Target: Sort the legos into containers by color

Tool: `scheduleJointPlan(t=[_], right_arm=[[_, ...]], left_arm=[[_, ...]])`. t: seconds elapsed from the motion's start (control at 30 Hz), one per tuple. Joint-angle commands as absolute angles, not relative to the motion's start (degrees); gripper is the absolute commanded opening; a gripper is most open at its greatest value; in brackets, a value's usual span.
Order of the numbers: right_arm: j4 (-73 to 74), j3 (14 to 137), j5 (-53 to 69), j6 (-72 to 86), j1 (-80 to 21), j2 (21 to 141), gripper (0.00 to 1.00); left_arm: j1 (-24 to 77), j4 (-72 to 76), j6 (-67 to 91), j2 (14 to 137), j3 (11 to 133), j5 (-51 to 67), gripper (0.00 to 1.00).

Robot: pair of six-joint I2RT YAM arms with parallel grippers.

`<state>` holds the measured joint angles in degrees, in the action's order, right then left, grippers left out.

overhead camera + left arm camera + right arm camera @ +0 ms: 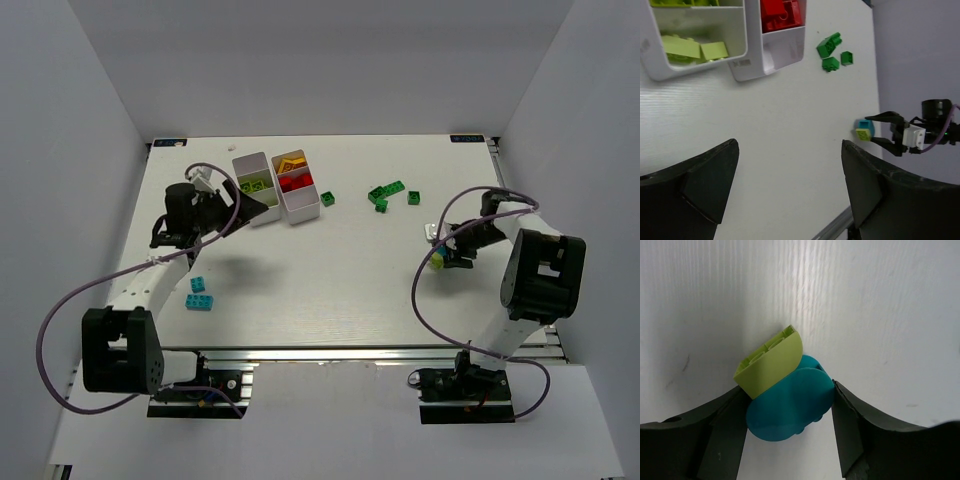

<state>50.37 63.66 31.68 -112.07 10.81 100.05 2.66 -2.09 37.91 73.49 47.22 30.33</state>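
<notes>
Right fingers [720, 430] closed on a cyan piece joined to a lime brick [770, 362] just above the surface [865, 300], left fingers [705, 175] spread wide on nothing near two white trays [300, 213] holding red legos [782, 12], dark green bricks [385, 192] loose between.

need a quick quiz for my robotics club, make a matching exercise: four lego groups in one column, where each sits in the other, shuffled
1 red bricks
2 dark green bricks
3 two cyan bricks
4 round cyan piece

a between the right pincer fingers
b in the right tray
c loose, right of that tray
d on the table by the left arm

Pairs: 1-b, 2-c, 3-d, 4-a
</notes>
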Motion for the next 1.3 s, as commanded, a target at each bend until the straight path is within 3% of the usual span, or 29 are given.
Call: scheduleJointPlan(t=[0.0,0.2,0.33,0.47,0.8,1.27], right_arm=[[53.35,67.41,38.65,-105.25,4.34,94.67,0.18],[41.42,69.52,43.76,-78.61,-9.91,89.92,0.05],[30.34,70.13,42.72,-59.73,-20.62,88.68,0.04],[24.62,73.38,39.73,-50.83,-26.97,90.61,0.0],[18.02,78.92,35.78,-40.87,-35.32,94.57,0.0],[17.14,82.88,34.98,-39.2,-37.18,97.91,0.0]], left_arm=[[4.21,8.33,46.04,74.7,44.83,38.4,0.91],[11.85,11.5,46.32,79.09,46.67,39.72,0.9],[13.45,15.64,49.3,79.89,46.41,39.99,0.89],[14.06,16.61,49.83,80.42,47.11,40.43,0.89],[15.82,17.93,50.97,80.77,45.88,40.17,0.88],[16.35,19.16,51.33,81.65,45.35,41.66,0.82]])
